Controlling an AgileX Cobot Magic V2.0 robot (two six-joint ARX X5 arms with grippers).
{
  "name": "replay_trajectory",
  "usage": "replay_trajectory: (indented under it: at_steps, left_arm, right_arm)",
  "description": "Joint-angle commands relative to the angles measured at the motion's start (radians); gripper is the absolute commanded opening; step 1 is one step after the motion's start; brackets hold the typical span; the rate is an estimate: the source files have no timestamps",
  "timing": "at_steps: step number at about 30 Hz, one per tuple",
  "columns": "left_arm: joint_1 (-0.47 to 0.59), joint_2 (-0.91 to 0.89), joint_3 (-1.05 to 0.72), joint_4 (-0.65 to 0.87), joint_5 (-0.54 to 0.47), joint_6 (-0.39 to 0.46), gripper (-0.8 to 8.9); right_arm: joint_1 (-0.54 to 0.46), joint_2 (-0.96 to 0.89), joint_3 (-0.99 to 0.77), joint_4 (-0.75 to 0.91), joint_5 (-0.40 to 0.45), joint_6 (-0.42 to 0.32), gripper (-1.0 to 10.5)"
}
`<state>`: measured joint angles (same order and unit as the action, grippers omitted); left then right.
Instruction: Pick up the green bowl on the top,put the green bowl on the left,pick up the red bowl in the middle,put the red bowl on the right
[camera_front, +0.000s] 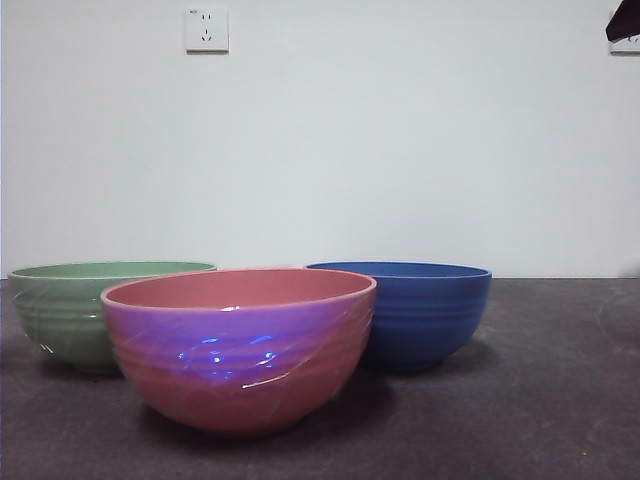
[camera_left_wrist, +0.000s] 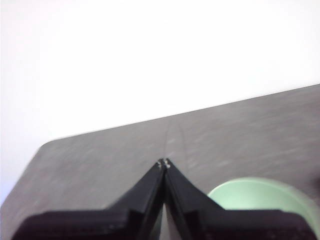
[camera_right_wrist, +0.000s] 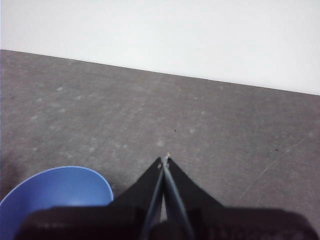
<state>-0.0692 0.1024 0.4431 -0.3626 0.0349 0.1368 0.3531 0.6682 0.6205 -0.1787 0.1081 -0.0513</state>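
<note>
The green bowl (camera_front: 70, 312) stands on the table at the left, partly behind the red bowl (camera_front: 240, 345), which stands in front at the middle. My left gripper (camera_left_wrist: 164, 163) is shut and empty, held above the table with the green bowl's rim (camera_left_wrist: 260, 197) just beside its jaws. My right gripper (camera_right_wrist: 165, 159) is shut and empty, above the table near a blue bowl (camera_right_wrist: 55, 195). In the front view only a black arm tip (camera_front: 622, 22) shows at the top right corner.
A blue ribbed bowl (camera_front: 420, 310) stands to the right, behind the red bowl. The dark grey table (camera_front: 560, 400) runs to a white wall with a socket (camera_front: 206, 30). The table's corner shows in the left wrist view (camera_left_wrist: 45, 147).
</note>
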Motion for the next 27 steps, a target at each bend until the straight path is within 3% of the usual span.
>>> replay_trajectory:
  at_steps: [1,11,27]
  left_arm:
    - [0.028,-0.05,-0.159,0.079,-0.032,0.005,-0.03]
    - [0.052,-0.101,-0.433,0.163,-0.033,-0.137,-0.03]
    - [0.051,-0.101,-0.435,0.167,-0.03,-0.141,-0.03]
  right_arm:
    - [0.0,-0.001,-0.002,0.009,0.003,0.008,0.0]
    - [0.0,-0.001,-0.002,0.008,0.003,0.008,0.0]
    - [0.0,-0.001,-0.002,0.005,0.003,0.008,0.0]
